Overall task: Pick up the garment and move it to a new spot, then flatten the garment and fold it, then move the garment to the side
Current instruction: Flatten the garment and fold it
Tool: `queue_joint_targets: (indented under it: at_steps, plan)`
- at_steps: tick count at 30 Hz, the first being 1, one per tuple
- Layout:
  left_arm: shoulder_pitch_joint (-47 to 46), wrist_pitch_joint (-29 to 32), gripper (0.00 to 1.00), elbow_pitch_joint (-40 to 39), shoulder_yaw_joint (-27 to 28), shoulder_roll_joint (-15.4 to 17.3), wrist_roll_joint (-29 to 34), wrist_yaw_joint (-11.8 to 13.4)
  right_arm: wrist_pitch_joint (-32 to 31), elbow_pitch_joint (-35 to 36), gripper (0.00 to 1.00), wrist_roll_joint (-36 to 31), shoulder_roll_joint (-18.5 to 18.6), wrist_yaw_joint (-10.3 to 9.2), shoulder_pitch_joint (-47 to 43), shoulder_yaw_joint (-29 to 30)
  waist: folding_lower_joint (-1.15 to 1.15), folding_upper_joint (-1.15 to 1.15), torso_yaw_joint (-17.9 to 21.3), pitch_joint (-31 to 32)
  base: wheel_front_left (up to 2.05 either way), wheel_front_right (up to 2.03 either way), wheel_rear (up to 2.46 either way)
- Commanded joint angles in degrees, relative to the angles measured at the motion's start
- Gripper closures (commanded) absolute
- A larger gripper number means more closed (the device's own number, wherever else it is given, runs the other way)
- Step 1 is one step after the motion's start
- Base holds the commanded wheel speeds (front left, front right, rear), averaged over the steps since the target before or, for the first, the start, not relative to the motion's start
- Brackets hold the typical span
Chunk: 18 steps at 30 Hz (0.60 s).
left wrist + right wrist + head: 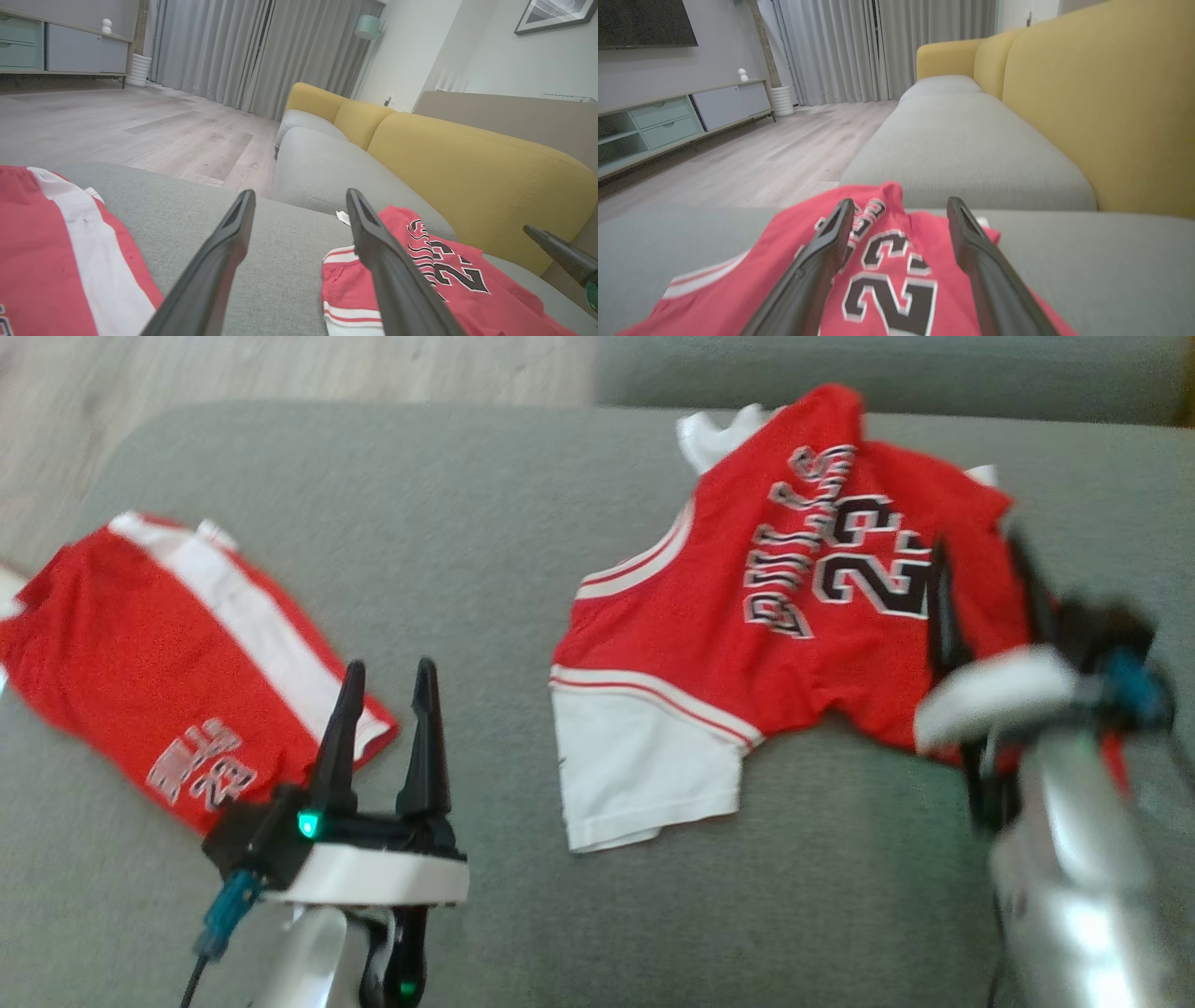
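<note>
Evidently the work stands at the join between the moving step and the flattening step (a judgement from how the cloth lies).

Right end effector (900,205): fingers set wide apart with no cloth pinched between them. It hangs low over the red jersey (747,616), which lies directly beneath and ahead of its fingertips on the grey sofa seat (485,523). In the head view this arm is blurred, so contact with the fabric cannot be confirmed.

Left end effector (390,667): fingers wide and holding nothing. It is clear of the jersey, which lies off to its right. A pair of red shorts (140,625) lies just to its left (one finger overlaps a corner of them in the head view; touching or not, I cannot tell).

Condition of the jersey: rumpled, not flat. The far shoulder is bunched, the white panel nearest the left end effector is skewed, and the edge under the right end effector is creased.

Next move, as I judge it: both end effectors need to take opposite edges of the jersey and draw them apart, low to the seat. The pull should be even, so the cloth spreads rather than slides toward the yellow backrest (1087,93).
</note>
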State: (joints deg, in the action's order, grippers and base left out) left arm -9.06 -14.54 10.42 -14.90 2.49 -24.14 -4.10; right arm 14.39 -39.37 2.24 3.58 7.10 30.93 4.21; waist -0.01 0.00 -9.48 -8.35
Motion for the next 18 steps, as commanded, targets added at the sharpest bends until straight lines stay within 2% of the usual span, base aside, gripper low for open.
queue_joint_targets:
  at_steps: [1, 10, 18]
  plan:
    - [0.2, -0.5, 0.0, -1.5, 2.4, 0.4, 0.6, 0.0, 0.6, 4.8, 0.0, 1.5, -0.7, 0.39, -3.3, -2.8, 0.01, 0.0, 3.2, 2.9, 0.0, 0.0, 0.0]
    - [3.6, -0.5, 0.0, -0.1, 2.9, 0.4, 0.8, -0.3, 0.6, 16.9, 0.0, 6.4, -0.7, 0.39, -20.3, -3.5, 0.01, 0.0, 6.6, 5.4, 0.0, 0.0, 0.0]
    - [4.4, -0.5, 0.0, 2.4, 1.8, 0.4, 1.1, -0.6, 0.6, 20.3, 0.0, 7.5, -0.7, 0.39, -23.8, -3.7, 0.01, 0.0, 8.1, 5.5, 0.0, 0.0, 0.0]
